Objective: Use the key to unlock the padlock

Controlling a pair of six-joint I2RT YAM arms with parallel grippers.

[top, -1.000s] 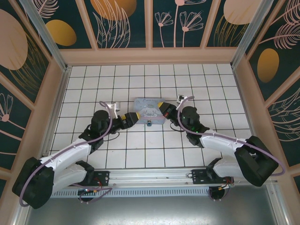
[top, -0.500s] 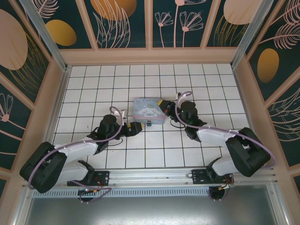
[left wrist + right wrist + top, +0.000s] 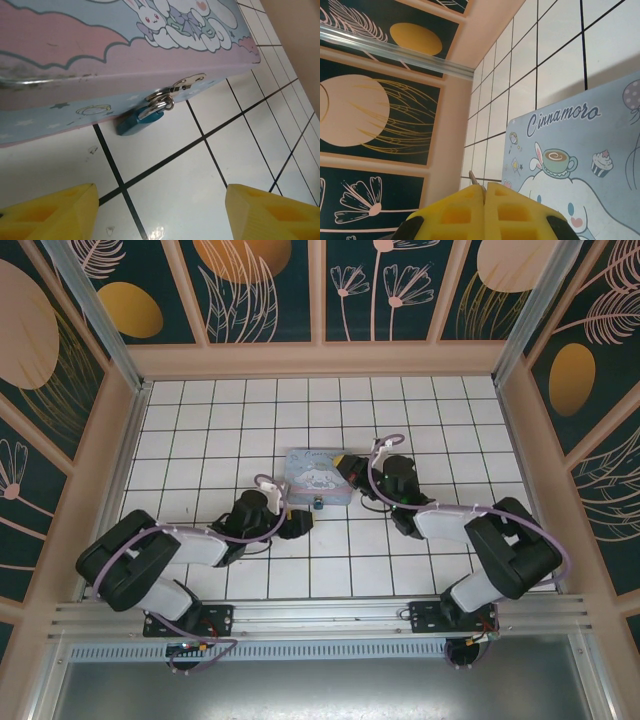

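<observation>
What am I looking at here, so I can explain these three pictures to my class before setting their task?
Two robot arms are bolted at the near edge of a tiled table. One picture looks down from above; the other two come from a camera on each wrist. On the table lies a pastel blue cartoon tin, with a tiny teal padlock hooked through its clasp. The left gripper is open, its yellow fingertips pointing towards the padlock. The right gripper is shut by the tin; a thin sliver, apparently the key, pokes out between its fingers.
</observation>
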